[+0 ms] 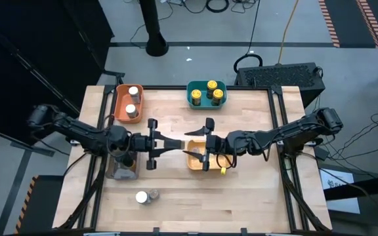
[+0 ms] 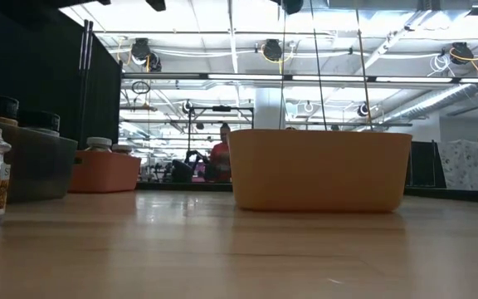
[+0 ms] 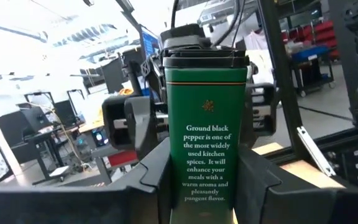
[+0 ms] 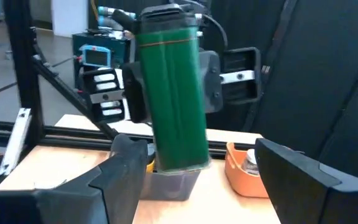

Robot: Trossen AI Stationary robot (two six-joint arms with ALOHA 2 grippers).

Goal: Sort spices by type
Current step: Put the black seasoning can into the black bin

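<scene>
A green tin of ground black pepper (image 3: 207, 124) with a black lid hangs over the middle of the table, and my left gripper (image 1: 169, 143) is shut on it. My right gripper (image 1: 190, 144) faces it from the table's right. It is open, and its fingers stand wide on either side of the tin's lower end (image 4: 179, 158) without touching it. Two spice jars (image 1: 146, 196) rest on the table near the front edge. Other jars sit in the orange bin (image 1: 128, 103) and the teal bin (image 1: 207, 94). My left gripper pinches the tin's lower half (image 3: 174, 180) between its two fingers, one on each side. The fingers come about level from the table's left. The tin stands nearly upright, lid up and a little tilted, lifted clear above the table.
A yellow bin (image 1: 199, 160) lies under my right gripper and a grey bin (image 1: 125, 167) under my left arm. The orange and teal bins stand along the far edge. Bare wood shows at the front right of the table.
</scene>
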